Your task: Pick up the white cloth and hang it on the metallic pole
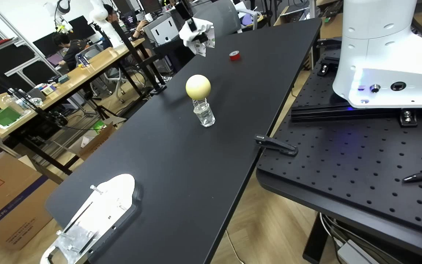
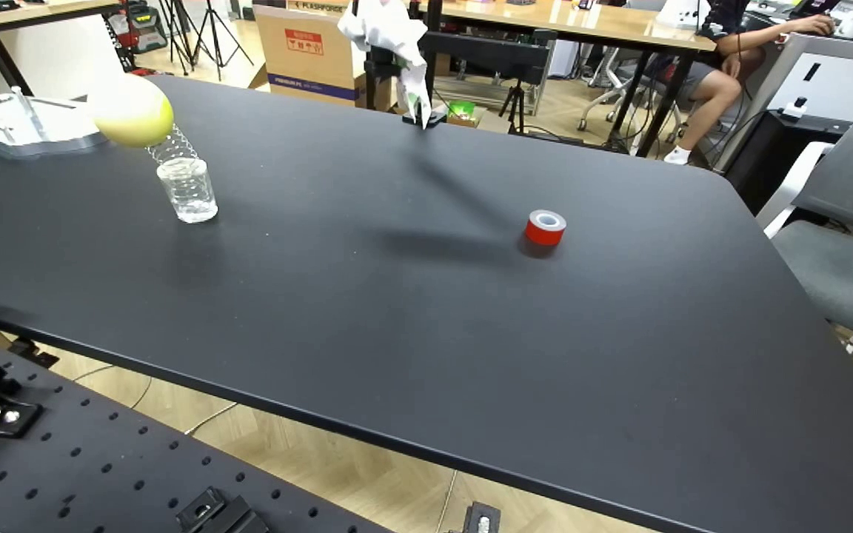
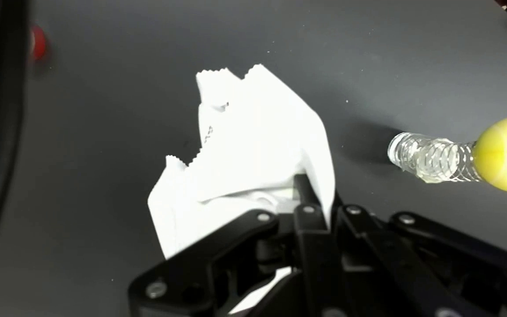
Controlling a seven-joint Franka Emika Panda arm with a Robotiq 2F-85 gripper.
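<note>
The fingers (image 3: 305, 193) of the gripper (image 3: 320, 198) are pinching the white cloth (image 3: 258, 141), one fold wrapping over them while most of the loose fabric is spreading to one side. In both exterior views the cloth is hanging in the air, apart from the table (image 1: 174, 176), so the lifting is looking done and the hanging is still waiting.

That lopsided hold is posing the main risk: with more fabric trailing on one side, the cloth could be slipping off whatever it is laid over. The wrapped fold could also be snagging when the fingers part, dragging everything back down.

Next outward, a black post (image 1: 136, 55) is standing at the table's edge, probably serving as the pole. The cloth is hanging apart from it. A dark crossbar (image 2: 493, 55) is showing beside it; whether the two are joining is unclear. If only the bare upright is offering support, the cloth would likely be sliding down it, and a hard push could be shifting the post.

Farther off, a clear cup (image 2: 189, 194) is holding a coil (image 2: 175, 146) with a yellow ball (image 2: 132, 111) on top; a low sweep could be toppling it. A red tape roll (image 2: 545, 229) and a white board (image 1: 104, 207) with pegs (image 1: 96, 189) are lying on the table, seemingly blocking nothing.
</note>
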